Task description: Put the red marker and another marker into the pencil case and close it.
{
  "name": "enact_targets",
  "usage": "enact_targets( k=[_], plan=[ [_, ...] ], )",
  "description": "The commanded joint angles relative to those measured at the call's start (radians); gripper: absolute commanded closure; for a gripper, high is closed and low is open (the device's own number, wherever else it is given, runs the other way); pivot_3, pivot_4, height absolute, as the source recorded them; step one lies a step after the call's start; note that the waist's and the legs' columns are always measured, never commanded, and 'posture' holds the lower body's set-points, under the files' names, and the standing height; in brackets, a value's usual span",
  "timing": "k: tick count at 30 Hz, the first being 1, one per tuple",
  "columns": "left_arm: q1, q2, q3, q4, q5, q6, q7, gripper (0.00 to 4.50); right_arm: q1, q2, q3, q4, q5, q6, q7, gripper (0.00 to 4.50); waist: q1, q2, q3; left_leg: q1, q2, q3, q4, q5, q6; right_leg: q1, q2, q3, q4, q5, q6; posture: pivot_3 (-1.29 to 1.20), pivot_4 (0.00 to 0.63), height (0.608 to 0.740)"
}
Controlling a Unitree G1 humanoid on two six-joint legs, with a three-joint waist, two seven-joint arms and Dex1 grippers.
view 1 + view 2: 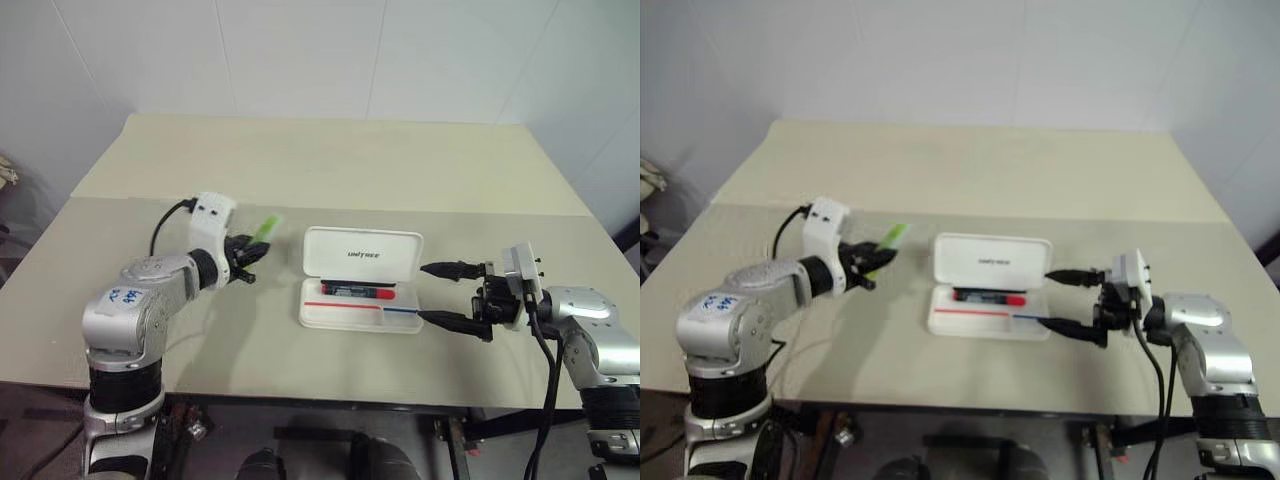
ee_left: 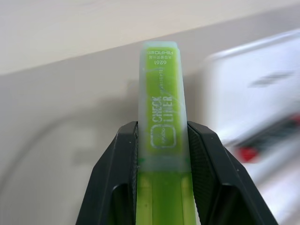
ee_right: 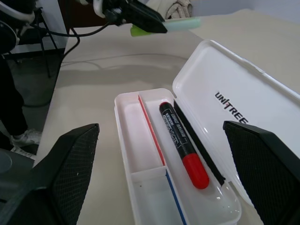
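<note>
We see the left gripper (image 1: 246,256) clamping the highlighter (image 2: 161,122), printed "CHECK LINER". At its three o'clock, the "UNITREE" case (image 1: 362,257) holds the red marker (image 3: 183,145). The right gripper (image 1: 444,293) gapes empty.

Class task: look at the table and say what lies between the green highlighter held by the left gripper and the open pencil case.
Nothing: the head views show bare table between the highlighter in the left gripper and the pencil case.

table (image 1: 300,180) bare around pencil case (image 1: 362,290) | raised lid – blocks far side
</note>
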Motion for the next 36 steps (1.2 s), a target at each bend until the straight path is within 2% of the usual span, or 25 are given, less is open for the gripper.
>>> enact_targets(
  k=[1, 7, 10, 17, 22, 36],
  plan=[
    [-0.062, 0.039, -0.044, -0.079, -0.134, 0.009, -0.126, 3.42, -0.006, 0.009, -0.015, -0.017, -0.004, -0.021, -0.022, 0.0, 0.0, 0.0, 0.0, 0.0, 0.0, 0.0, 0.0, 0.0, 0.0, 0.0, 0.0, 0.0, 0.0, 0.0, 0.0, 0.0, 0.15, 0.74],
    [-0.114, 0.127, -0.192, -0.051, -0.226, -0.067, -0.297, 3.42, 0.015, 0.027, -0.019, -0.034, -0.01, -0.035, -0.051, 0.0, 0.0, 0.0, 0.0, 0.001, 0.0, 0.001, 0.0, -0.001, 0.0, 0.0, 0.0, 0.001, -0.003, -0.001, 0.001, 0.0, 0.15, 0.74],
    [-0.136, 0.183, -0.335, 0.005, -0.172, -0.178, -0.382, 3.42, 0.036, 0.028, -0.03, -0.045, -0.012, -0.047, -0.071, 0.0, 0.0, 0.0, 0.0, 0.001, 0.0, 0.001, 0.001, -0.001, 0.0, 0.0, 0.0, 0.001, -0.004, -0.001, 0.001, 0.0, 0.15, 0.74],
    [-0.201, 0.201, -0.508, 0.217, -0.058, -0.378, -0.498, 3.42, 0.105, 0.027, -0.063, -0.085, -0.002, -0.07, -0.124, 0.0, 0.003, 0.001, 0.001, 0.001, 0.0, 0.0, 0.001, -0.002, 0.003, 0.0, 0.001, 0.001, -0.004, -0.002, 0.0, 0.0, 0.15, 0.74],
    [-0.236, 0.196, -0.556, 0.32, 0.002, -0.48, -0.57, 3.42, 0.169, 0.038, -0.082, -0.137, 0.001, -0.074, -0.166, 0.0, 0.003, 0.001, 0.001, 0.001, 0.0, 0.001, 0.001, -0.002, 0.002, 0.0, 0.001, 0.001, -0.004, -0.002, 0.001, 0.0, 0.15, 0.74],
    [-0.275, 0.129, -0.612, 0.436, 0.103, -0.547, -0.63, 3.42, 0.253, 0.06, -0.08, -0.222, 0.001, -0.073, -0.259, 0.0, 0.003, 0.001, 0.001, 0.001, 0.0, 0.0, 0.002, -0.004, 0.005, 0.0, 0.001, 0.002, -0.003, -0.002, 0.001, 0.0, 0.15, 0.74]
  ],
)
